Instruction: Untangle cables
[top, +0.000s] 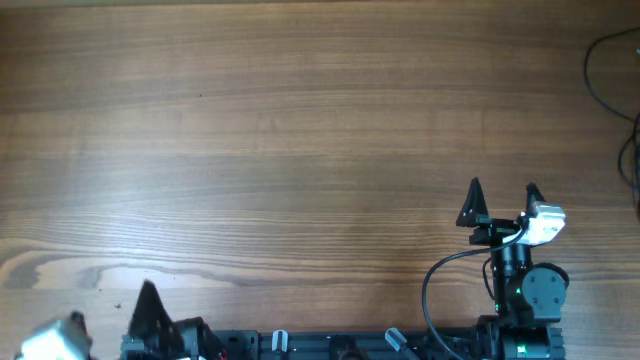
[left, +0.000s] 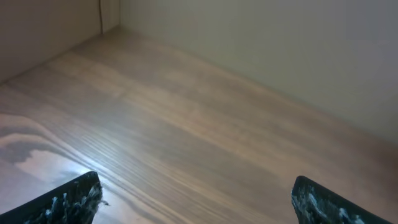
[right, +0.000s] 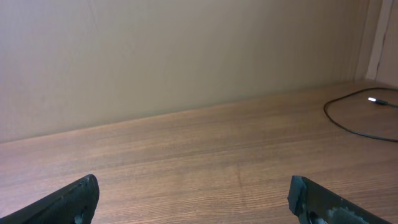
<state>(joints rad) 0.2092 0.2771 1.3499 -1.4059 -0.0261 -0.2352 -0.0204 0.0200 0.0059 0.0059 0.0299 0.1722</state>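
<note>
Both your right hand and left hand are spread wide, holding nothing, well apart from the thin cables at the desk edge.

Wood-grain table with brown planks running left to right, thin black cables lying in loose loops at its far right edge, 1 cord curving across the wood in the right wrist view with a small pale plug tip
</note>
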